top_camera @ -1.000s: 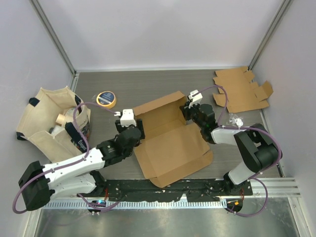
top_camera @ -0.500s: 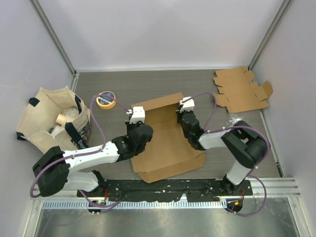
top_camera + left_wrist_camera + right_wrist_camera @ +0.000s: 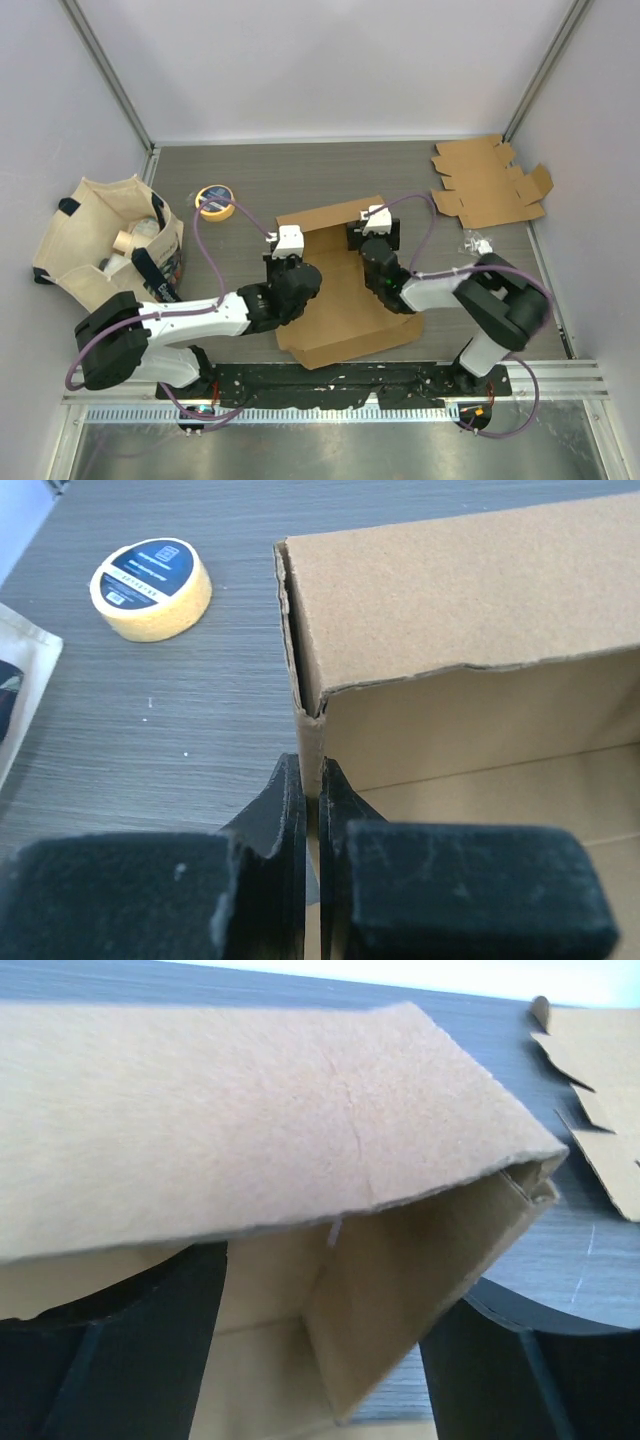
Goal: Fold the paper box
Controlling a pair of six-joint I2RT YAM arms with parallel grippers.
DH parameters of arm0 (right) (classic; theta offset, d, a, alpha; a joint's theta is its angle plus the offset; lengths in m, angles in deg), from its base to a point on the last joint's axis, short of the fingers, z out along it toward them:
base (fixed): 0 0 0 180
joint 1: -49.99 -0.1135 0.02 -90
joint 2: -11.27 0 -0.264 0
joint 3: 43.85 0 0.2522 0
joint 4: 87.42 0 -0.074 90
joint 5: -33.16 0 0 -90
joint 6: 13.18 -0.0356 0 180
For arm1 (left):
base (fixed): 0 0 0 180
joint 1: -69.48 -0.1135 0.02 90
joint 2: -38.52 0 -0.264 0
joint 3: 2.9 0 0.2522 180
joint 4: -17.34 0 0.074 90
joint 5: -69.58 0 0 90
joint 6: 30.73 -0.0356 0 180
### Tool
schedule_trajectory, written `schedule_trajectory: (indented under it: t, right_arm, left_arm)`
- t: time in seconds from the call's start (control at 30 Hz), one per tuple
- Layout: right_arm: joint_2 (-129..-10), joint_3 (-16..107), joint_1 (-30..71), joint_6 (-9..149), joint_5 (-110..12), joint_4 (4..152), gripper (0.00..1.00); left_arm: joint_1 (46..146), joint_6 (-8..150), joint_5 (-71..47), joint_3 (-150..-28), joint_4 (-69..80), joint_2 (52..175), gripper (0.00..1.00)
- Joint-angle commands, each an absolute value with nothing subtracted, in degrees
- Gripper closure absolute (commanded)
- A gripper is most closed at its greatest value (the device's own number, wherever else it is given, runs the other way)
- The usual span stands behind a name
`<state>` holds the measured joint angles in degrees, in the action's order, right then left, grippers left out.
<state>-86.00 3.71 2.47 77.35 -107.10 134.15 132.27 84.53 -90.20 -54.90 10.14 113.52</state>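
The brown paper box (image 3: 350,312) lies partly folded in the middle of the table, its back wall and side flaps raised. My left gripper (image 3: 283,252) is at the box's left back corner. In the left wrist view, the left gripper (image 3: 311,785) is shut on the thin left side wall of the box (image 3: 460,600). My right gripper (image 3: 372,232) is at the right back corner. In the right wrist view, the right gripper (image 3: 330,1360) stands open, with the box's folded back wall (image 3: 250,1110) and right side flap between its wide-apart fingers.
A yellow tape roll (image 3: 214,199) lies left of the box, also in the left wrist view (image 3: 150,588). A beige tote bag (image 3: 105,240) sits at the far left. Flat cardboard blanks (image 3: 490,182) lie at the back right, and a small clear item (image 3: 480,243) is near the right arm.
The left gripper shut on the box's left wall and the right gripper opened. Both arms moved inward, the box's sides folded up and its footprint narrowed.
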Motion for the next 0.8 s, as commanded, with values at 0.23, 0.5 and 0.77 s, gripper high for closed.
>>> schedule_trajectory:
  t: [0.23,0.5,0.77]
  right_arm:
    - [-55.8,6.7,6.8,61.3,-76.8,80.8,0.13]
    - [-43.8,5.9,17.2,55.6,-71.5,70.7,0.10]
    - [-43.0,8.9,18.6,50.7,-71.9,62.0,0.10]
  left_arm:
    - [132.9,89.2,-86.9,-53.6,15.8,112.5,1.00]
    - [132.4,90.9,-84.8,-54.5,12.5,113.1,1.00]
    - [132.1,93.5,-83.9,-54.7,10.1,113.3,0.97]
